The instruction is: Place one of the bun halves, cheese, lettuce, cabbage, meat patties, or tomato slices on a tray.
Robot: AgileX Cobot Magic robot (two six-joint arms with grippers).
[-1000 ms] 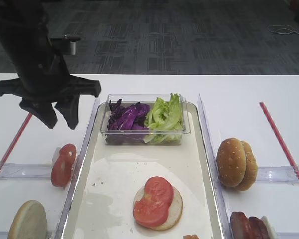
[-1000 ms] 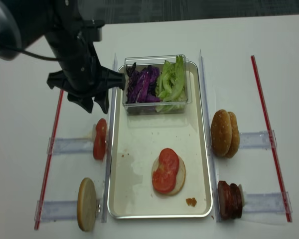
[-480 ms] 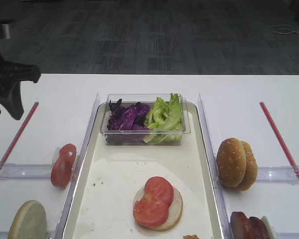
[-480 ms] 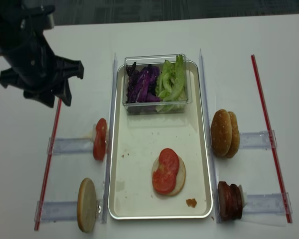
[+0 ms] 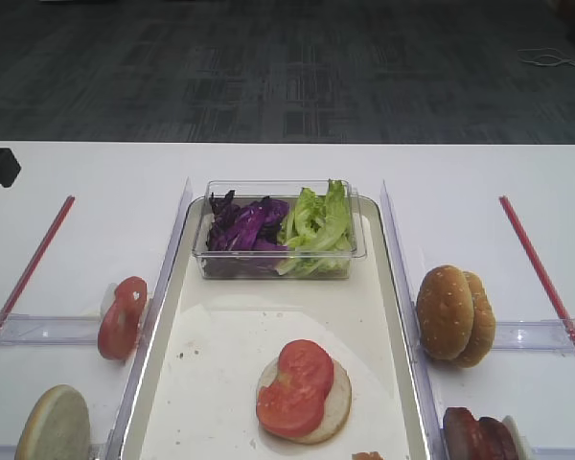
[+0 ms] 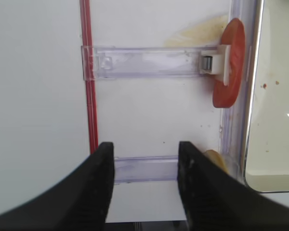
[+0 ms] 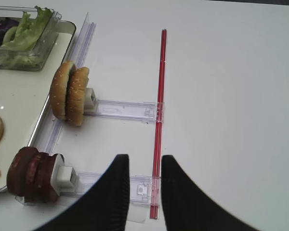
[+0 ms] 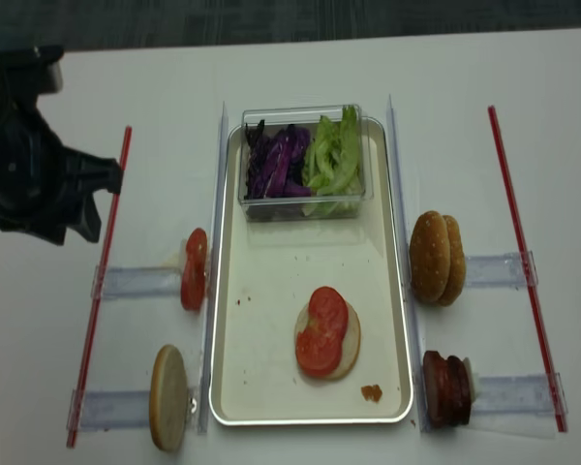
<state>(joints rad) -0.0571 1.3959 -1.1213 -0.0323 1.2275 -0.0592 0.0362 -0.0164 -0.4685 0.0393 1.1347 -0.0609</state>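
white table [image 8: 300,68] carries everything. the tray [image 8: 271,387], cream with a metal rim, lies in the middle between two clear rails. at its far end sits a clear plastic box [image 8: 305,205] with the cabbage [image 8: 276,163] on the left and the lettuce [image 8: 334,155] on the right. nearer the front of the tray a pale bun half [image 8: 347,341] lies flat with two tomato slices [image 8: 321,331] overlapping on top; a small brown crumb [image 8: 372,392] lies near the tray's front right corner.

left gripper [image 6: 144,185] hangs over the table left of the tray, well apart from it, jaws partly open, nothing between them. right gripper [image 7: 143,192] is over the table right of the red strip [image 7: 158,120], fingers slightly parted, empty.

right of tray: two sesame bun halves [image 8: 436,259] on edge in a holder, meat patties [image 8: 445,389] likewise nearer. left of tray: one tomato slice [image 8: 194,269] on edge, one bun half [image 8: 168,397] on edge.
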